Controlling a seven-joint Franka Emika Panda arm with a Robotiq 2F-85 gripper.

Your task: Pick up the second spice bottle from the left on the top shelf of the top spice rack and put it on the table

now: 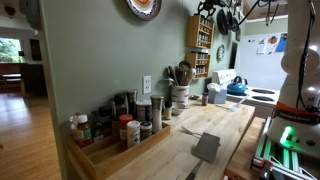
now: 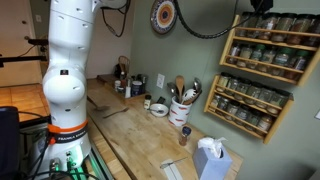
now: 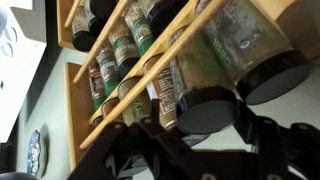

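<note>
A long butcher-block countertop (image 1: pixel 215 125) runs along a sage-green wall (image 1: pixel 90 50) in a home kitchen. In an exterior view a wooden tray of spice jars (image 1: pixel 110 150) sits at 7 o'clock on it, a gray spatula (image 1: pixel 207 148) lies at 5 o'clock, and a blue kettle (image 1: pixel 237 88) stands far back at 3 o'clock. Both exterior views show the utensil crock (image 2: pixel 183 110) against the wall. Only one exterior view gives the top spice rack (image 2: pixel 272 50) face on, at 2 o'clock on the wall. A second rack (image 2: pixel 250 105) hangs below it, and the white robot arm (image 2: pixel 70 60) rises at 9 o'clock. The top shelf (image 2: pixel 280 32) carries a full row of spice bottles (image 2: pixel 258 23), the second from the left among them, others on the countertop. The wrist view alone comes close. There the rack's wooden side (image 3: pixel 68 100) and tilted rails fill the picture, and the gripper (image 3: pixel 205 150) shows dark along the bottom edge. Its jaws stand apart and hold nothing. A dark-lidded bottle (image 3: pixel 205 110) sits at 12 o'clock from the gap between them, just beyond the fingertips. Whether this is the second bottle of the row cannot be told from this view.
</note>
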